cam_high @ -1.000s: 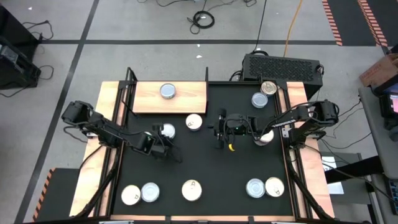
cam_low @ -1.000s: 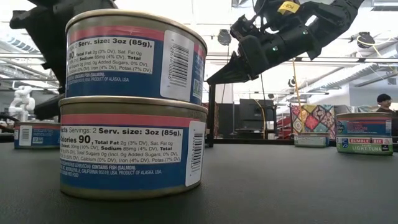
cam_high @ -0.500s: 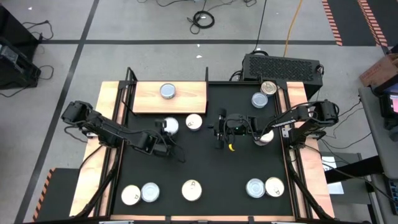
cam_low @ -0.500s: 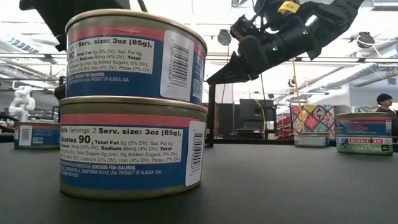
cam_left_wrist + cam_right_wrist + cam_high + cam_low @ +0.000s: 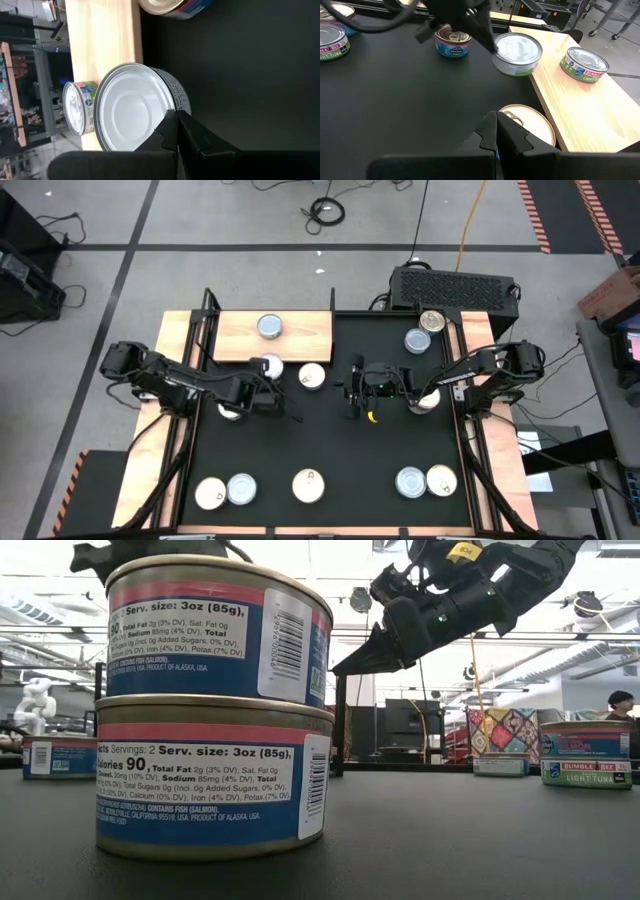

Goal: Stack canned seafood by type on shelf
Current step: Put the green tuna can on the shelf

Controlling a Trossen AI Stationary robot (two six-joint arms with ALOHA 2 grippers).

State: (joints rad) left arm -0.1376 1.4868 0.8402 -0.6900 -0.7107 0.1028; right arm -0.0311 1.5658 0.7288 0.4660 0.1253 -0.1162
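Shelf [image 5: 300,338]: one.
Cans [image 5: 309,485], tops counted from above: eleven.
Shelf can [image 5: 270,327]: one, lying fully on the shelf.
Edge can [image 5: 266,366]: one, at the shelf's near edge.
Cans just off that edge: one.
Cans beyond the shelf's right end: three.
Cans in the row farthest from the shelf: five.
Stack [image 5: 215,710]: one, two cans high, in the low view.
Arms: two.
Person [image 5: 620,702]: one.

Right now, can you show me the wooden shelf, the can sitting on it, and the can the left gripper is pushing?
shelf [image 5: 300,338]: high view, bare wood right of the can.
can on the shelf [image 5: 270,327]: high view, middle of its silvery top.
pushed can [image 5: 131,113]: left wrist view, middle of its white top.
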